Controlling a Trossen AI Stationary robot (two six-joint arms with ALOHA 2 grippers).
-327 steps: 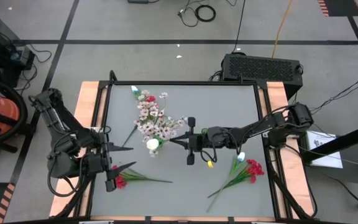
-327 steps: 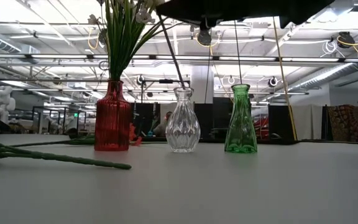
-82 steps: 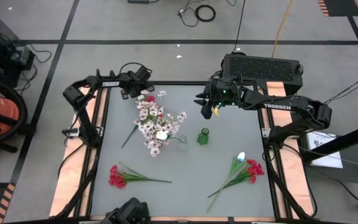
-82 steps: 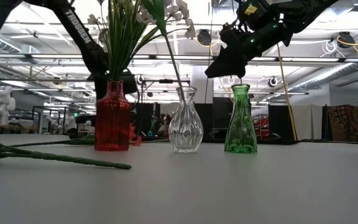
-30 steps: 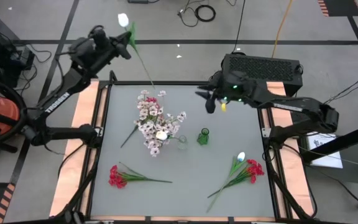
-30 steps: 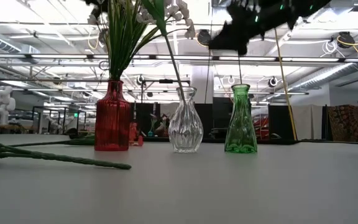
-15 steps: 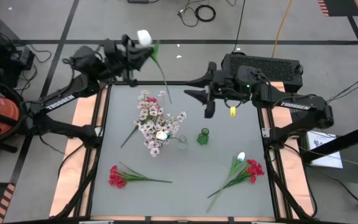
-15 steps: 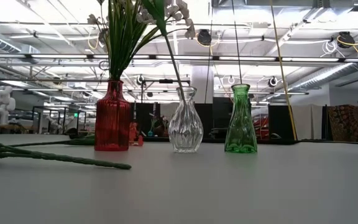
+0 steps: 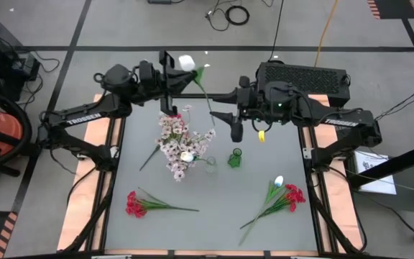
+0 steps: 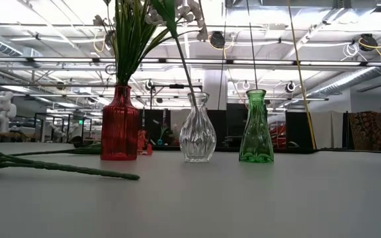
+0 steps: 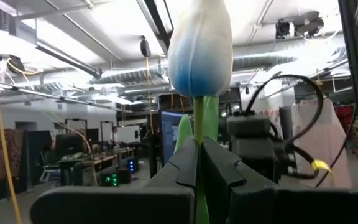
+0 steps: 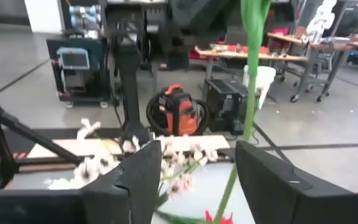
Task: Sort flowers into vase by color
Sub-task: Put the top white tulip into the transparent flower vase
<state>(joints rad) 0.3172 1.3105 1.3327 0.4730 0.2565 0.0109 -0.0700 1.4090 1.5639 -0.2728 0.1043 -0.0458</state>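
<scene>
L gripper point(image 9: 169, 74), raised over table's far edge, clamps white tulip point(image 9: 186, 62) by its stem; R gripper point(image 9: 230, 124) (fingers spread, stem hanging between them) faces it above green vase point(image 9: 235, 157).

We read one brand only, and it stands twice. The word "TROSSEN" runs in pale capitals along the dark upper link of the left arm point(image 9: 85, 119), at the left of the table in the high view. We read the same word, "TROSSEN", along the dark upper link of the right arm point(image 9: 336, 122), at the right of the table in that view. In the low view and in both wrist views we can read no text, label, number or sign; the lit screens in the room behind the table are too small for us to tell what they show.
</scene>
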